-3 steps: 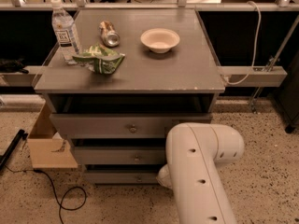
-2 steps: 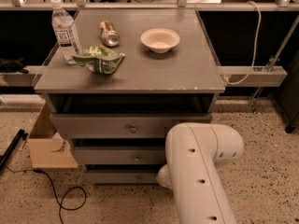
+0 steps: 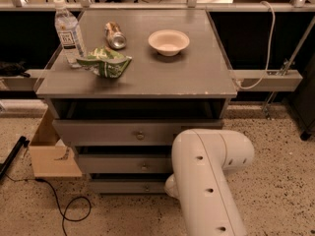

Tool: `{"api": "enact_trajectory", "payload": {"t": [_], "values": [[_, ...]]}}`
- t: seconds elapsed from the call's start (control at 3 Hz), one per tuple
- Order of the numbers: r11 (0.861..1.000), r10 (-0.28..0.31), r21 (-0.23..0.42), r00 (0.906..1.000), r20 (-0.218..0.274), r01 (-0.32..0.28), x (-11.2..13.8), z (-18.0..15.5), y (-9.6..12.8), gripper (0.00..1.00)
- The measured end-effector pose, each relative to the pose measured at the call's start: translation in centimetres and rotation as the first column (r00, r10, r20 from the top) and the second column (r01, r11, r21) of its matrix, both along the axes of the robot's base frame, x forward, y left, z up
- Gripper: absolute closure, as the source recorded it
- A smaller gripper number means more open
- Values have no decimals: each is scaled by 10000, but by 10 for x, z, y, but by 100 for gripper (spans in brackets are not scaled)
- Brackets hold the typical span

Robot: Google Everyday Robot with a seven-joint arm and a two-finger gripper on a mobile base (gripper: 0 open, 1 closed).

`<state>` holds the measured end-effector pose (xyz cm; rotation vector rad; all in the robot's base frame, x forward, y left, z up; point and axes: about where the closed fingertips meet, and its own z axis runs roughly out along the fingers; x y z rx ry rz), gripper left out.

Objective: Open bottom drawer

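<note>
Gripper hidden behind the white arm, low at the cabinet's right front; whether it grips anything can't be told. Bottom drawer sits lowest and looks shut. Best to line up on its centre knob, not the middle drawer, then pull straight out.

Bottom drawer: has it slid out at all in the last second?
No. The bottom drawer sits just as far under the middle drawer. The hand is hidden behind the white arm.
</note>
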<state>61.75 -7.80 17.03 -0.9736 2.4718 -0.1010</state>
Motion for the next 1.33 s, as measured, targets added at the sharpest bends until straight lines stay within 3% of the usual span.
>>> {"api": "enact_trajectory", "payload": {"t": [0.33,1.0,1.33], "values": [[9994,-242,261,9995,-220,247,-13,3,-16,100],[9989,-326,316,9992,-240,333,-16,10,-17,100],[9986,-395,330,9990,-215,402,-22,14,-20,81]]}}
